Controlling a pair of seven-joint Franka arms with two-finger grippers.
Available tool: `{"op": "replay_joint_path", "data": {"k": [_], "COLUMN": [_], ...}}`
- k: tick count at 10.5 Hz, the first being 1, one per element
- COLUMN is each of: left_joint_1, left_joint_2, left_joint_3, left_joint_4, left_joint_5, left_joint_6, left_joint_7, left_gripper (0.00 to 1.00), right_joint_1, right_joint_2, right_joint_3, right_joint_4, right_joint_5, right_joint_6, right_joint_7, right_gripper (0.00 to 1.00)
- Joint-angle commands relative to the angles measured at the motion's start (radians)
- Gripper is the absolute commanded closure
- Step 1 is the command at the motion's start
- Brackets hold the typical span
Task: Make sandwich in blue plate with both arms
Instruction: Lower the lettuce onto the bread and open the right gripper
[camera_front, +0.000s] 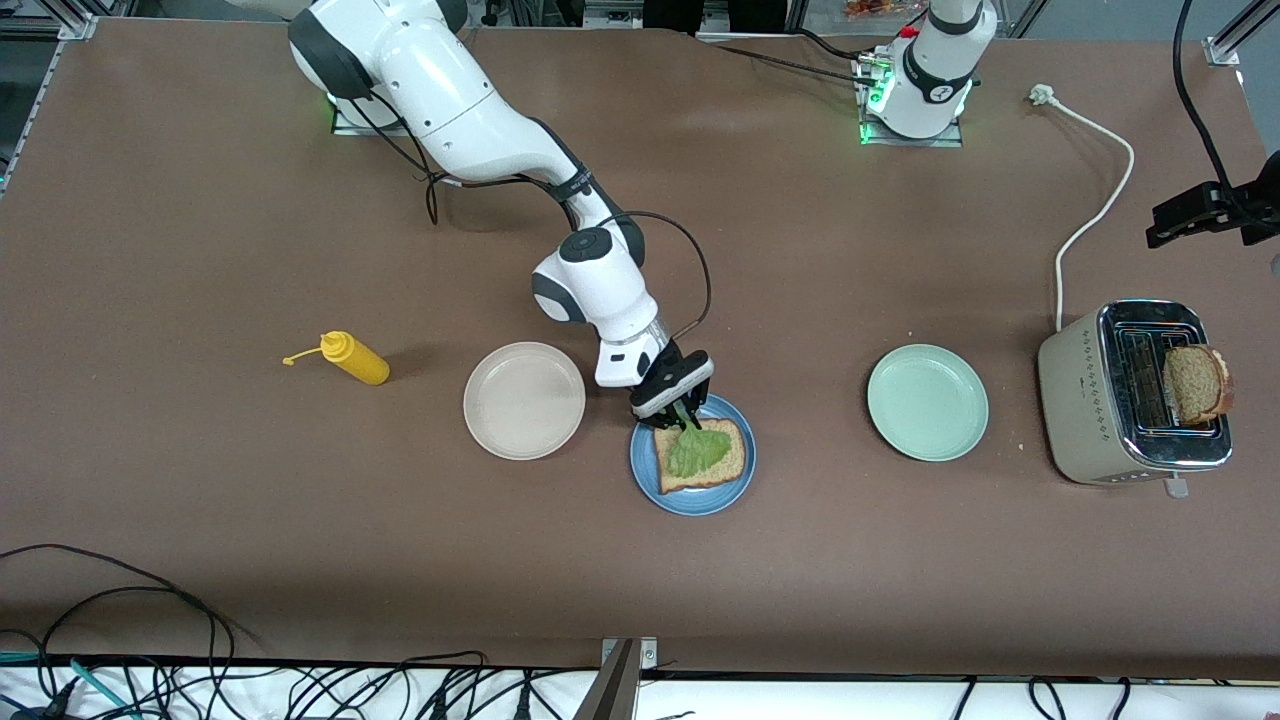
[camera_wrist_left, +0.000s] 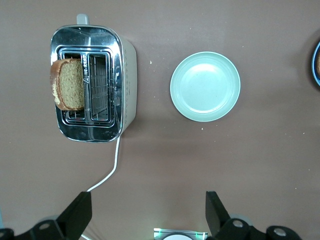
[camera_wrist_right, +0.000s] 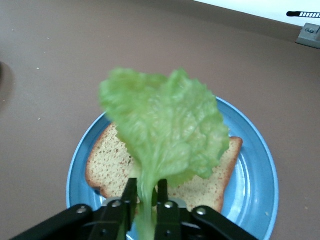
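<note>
The blue plate lies mid-table and holds one brown bread slice. A ruffled green lettuce leaf spreads over that slice, its stem rising between the fingers of my right gripper. This gripper hangs low over the plate's rim and is open only narrowly, with a slim gap beside the stem. A second bread slice stands in the toaster. My left gripper waits high over the left arm's end of the table, wide open and empty.
A pale mint-green plate sits between the blue plate and the toaster. A cream-white plate lies beside the blue plate, toward the right arm's end, with a yellow squeeze bottle past it. The toaster's white cord trails toward the left arm's base.
</note>
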Motion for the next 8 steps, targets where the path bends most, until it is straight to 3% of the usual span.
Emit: {"op": "replay_joint_path", "data": {"k": [1,2,6,8], "left_joint_1": [0.000,0.000,-0.006,0.003], "left_joint_2": [-0.004,-0.004,-0.004,-0.004], "left_joint_3": [-0.001,-0.003,-0.003,0.002], "left_joint_4": [0.016,0.016,0.017,0.016], "left_joint_5": [-0.014,-0.014,-0.024,-0.027], "left_joint_6": [-0.016,-0.016,-0.016,-0.016], "left_joint_7": [-0.009,-0.009,-0.009,-0.009], "left_gripper": [0.00,0.00,0.00,0.00], "right_joint_1": [0.013,0.012,-0.022,-0.030], "right_joint_2": [0.022,0.022,-0.023,-0.080], "right_joint_3": [-0.016,-0.017,-0.026,-0.017], "right_joint_4": [0.034,0.036,0.036,0.030], "right_joint_5": [0.018,0.015,0.021,0.023], "right_joint_6": [0.017,0.017,0.000,-0.120], "right_joint_7": [0.005,0.004,-0.016,-0.013], "right_gripper": [0.50,0.40,0.17,0.04]}}
